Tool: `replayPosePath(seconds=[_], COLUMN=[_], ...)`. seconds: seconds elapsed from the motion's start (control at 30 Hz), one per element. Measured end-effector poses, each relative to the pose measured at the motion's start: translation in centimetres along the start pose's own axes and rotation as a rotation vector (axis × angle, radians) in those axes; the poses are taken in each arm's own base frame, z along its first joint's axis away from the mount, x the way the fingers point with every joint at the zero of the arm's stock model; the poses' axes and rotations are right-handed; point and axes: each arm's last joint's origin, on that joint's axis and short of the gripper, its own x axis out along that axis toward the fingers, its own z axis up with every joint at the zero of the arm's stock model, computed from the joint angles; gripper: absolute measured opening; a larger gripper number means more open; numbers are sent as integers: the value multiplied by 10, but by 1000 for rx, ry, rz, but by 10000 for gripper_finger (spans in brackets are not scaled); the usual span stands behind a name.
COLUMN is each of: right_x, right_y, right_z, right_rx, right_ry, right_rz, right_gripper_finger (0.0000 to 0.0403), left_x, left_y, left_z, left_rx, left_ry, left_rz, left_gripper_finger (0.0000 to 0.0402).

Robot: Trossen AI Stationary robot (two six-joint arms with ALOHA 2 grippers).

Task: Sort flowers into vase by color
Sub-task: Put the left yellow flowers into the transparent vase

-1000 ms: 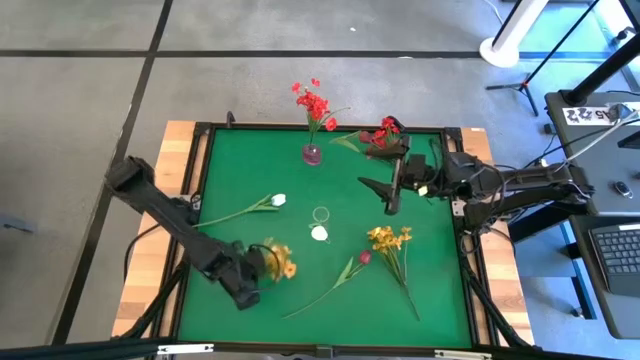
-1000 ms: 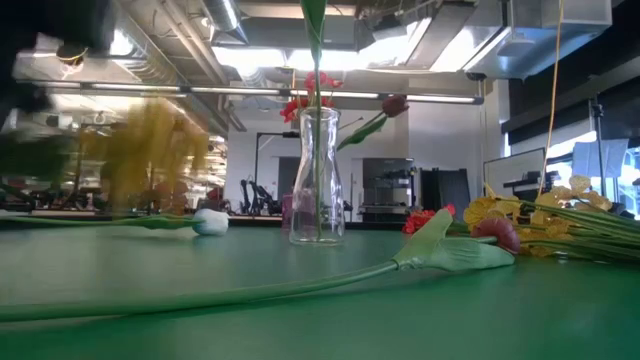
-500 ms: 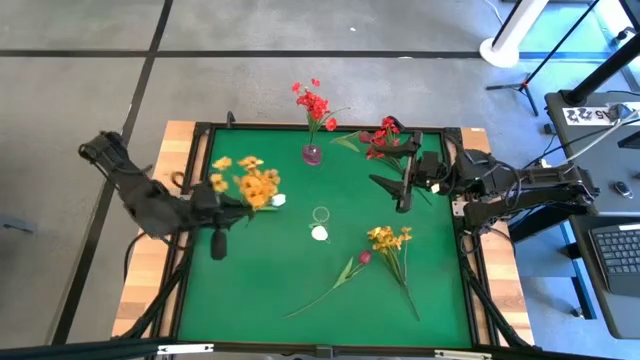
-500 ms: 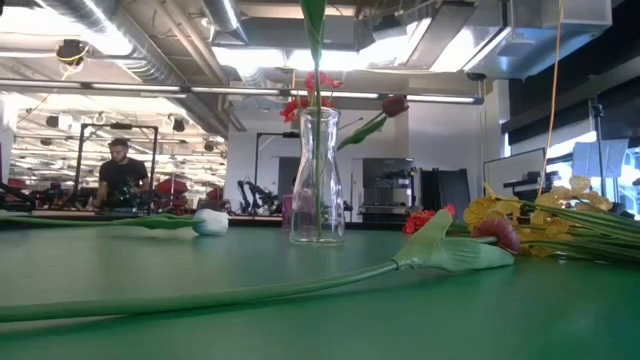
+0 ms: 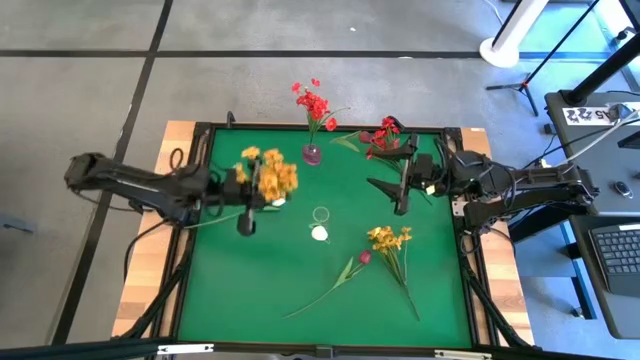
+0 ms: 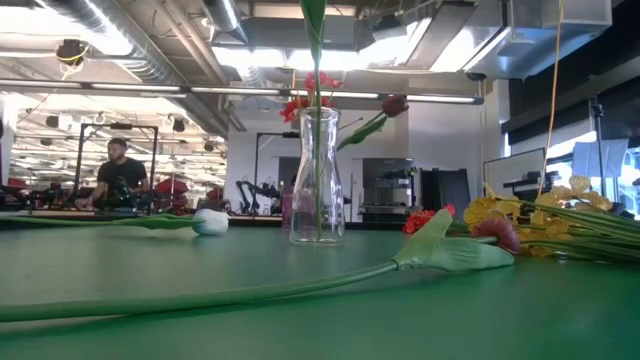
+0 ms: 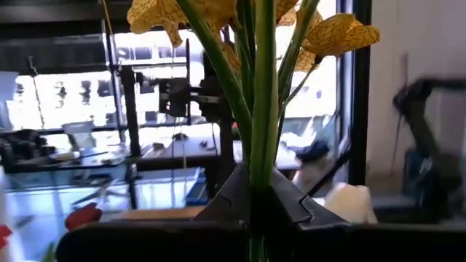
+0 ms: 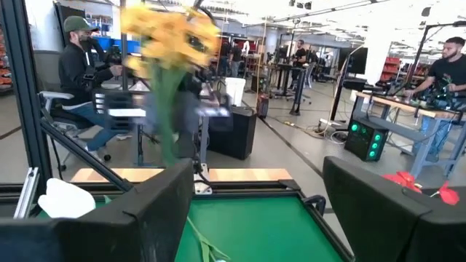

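Note:
My left gripper [image 5: 247,197] is over the table's left half, shut on a yellow-orange blossom spray [image 5: 268,178] that it carries in the air; its blossoms [image 7: 182,13] stand above the fingers. My right gripper [image 5: 400,186] is open and empty at the far right, beside a red spray [image 5: 384,137] lying on the mat. A clear glass vase [image 6: 317,180] with a green stalk in it stands mid-table. A small purple vase [image 5: 312,153] holds red blossoms [image 5: 314,104]. A white tulip [image 5: 279,200], a magenta tulip [image 5: 365,257] and a second yellow spray [image 5: 389,239] lie on the mat. My left gripper pinches the spray's bundled green stalks [image 7: 261,182] between its two fingers, below the blossoms. The fingers lie across the stalks. The spray stands about upright in the hold, blossoms up, lifted clear of the mat.
The green mat [image 5: 240,290] has a raised black frame around it. The near-left part of the mat is bare. People sit and stand at benches in the room beyond the table [image 8: 84,65].
My left gripper has risen from the table's near left with the yellow-orange spray, gone toward the far edge, then toward the right, toward the vases. The spray is now lifted clear and upright, above the white tulip.

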Motion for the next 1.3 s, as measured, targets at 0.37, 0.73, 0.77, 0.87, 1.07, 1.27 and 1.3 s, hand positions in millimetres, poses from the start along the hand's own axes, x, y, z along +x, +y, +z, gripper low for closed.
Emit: replayPosePath(seconds=[0.37, 0.73, 0.77, 0.87, 1.07, 1.27, 1.3], right_x=[0, 0, 0, 0, 0, 0, 0], right_y=[-1, -1, -1, -1, -1, -1, -1], right_z=[-1, 0, 0, 0, 0, 0, 0], right_rx=[18, 42, 42, 41, 41, 42, 42], right_ry=[8, -1, 0, 3, 3, -1, -1], right_rz=[-34, -36, -36, -36, -37, -38, -38], right_gripper_finger=[303, 303, 303, 303, 303, 303, 303], left_x=[20, 51, 51, 52, 52, 53, 53], left_y=[34, 36, 36, 39, 40, 26, 23], left_z=[-45, -77, -79, -83, -88, -98, -99], left_rx=[-140, -158, -159, -164, -191, -203, -204], left_ry=[-113, -49, -43, -33, 12, 119, 133], left_rz=[-113, -135, -122, -19, 122, 65, 58], left_gripper_finger=[6, 6, 6, 22, 80, 133, 141])
